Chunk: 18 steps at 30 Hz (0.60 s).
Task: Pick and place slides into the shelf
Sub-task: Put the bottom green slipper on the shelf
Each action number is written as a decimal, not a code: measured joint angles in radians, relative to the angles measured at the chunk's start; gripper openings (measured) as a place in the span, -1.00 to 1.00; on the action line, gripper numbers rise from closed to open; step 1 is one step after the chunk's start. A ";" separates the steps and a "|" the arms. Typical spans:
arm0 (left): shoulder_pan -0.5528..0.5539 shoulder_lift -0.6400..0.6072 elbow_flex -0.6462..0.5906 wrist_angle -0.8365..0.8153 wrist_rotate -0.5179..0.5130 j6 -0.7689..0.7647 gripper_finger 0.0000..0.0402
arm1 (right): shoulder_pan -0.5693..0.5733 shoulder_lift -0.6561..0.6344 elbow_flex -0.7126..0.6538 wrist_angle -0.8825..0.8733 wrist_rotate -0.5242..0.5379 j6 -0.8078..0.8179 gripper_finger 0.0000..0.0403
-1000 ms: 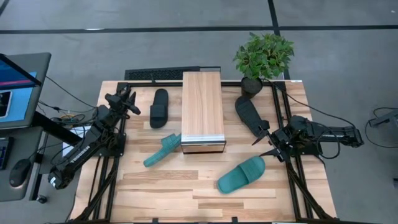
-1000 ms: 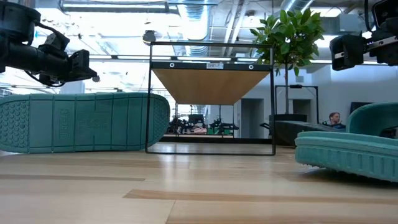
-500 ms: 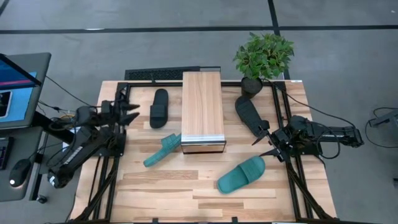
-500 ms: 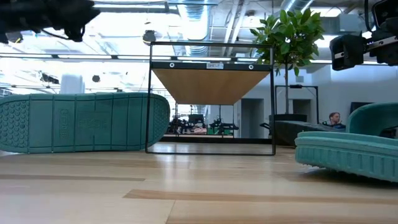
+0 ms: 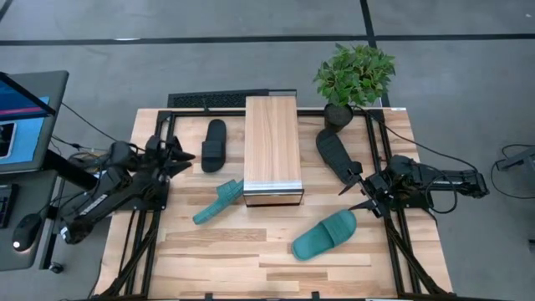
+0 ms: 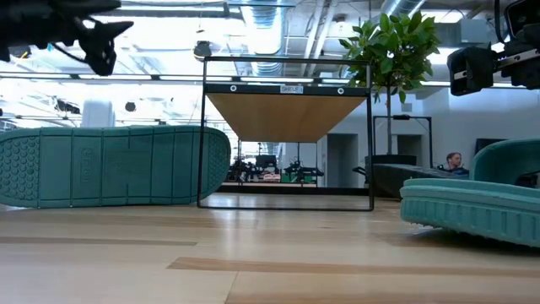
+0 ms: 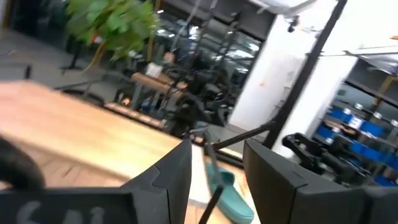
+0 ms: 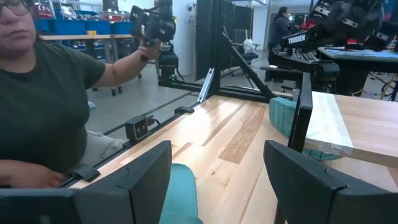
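Four slides lie loose on my worktop point(image 5: 251, 251): a teal slide point(image 5: 324, 235) nearest, another teal slide point(image 5: 218, 201) touching the shelf point(image 5: 272, 149), black slides point(image 5: 214, 145) either side. Both my hands, left hand point(image 5: 180, 155) and right hand point(image 5: 359, 191), hover spread, empty.

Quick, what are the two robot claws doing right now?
Left gripper: open, holding nothing, beside the black slide.
Right gripper: open, empty.
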 joint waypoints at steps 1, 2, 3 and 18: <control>-0.008 0.000 0.000 -0.019 -0.029 0.003 -0.33 | 0.000 0.000 0.000 0.000 0.000 0.000 0.24; -0.015 0.000 0.000 -0.037 -0.061 0.004 -0.33 | 0.000 0.000 0.000 0.000 0.000 0.000 0.24; -0.021 0.000 0.000 -0.052 -0.089 0.006 -0.33 | 0.000 0.000 0.000 0.000 0.000 0.000 0.24; -0.058 0.000 0.001 -0.105 -0.327 0.136 -0.33 | 0.000 0.000 0.000 0.000 0.000 0.000 0.24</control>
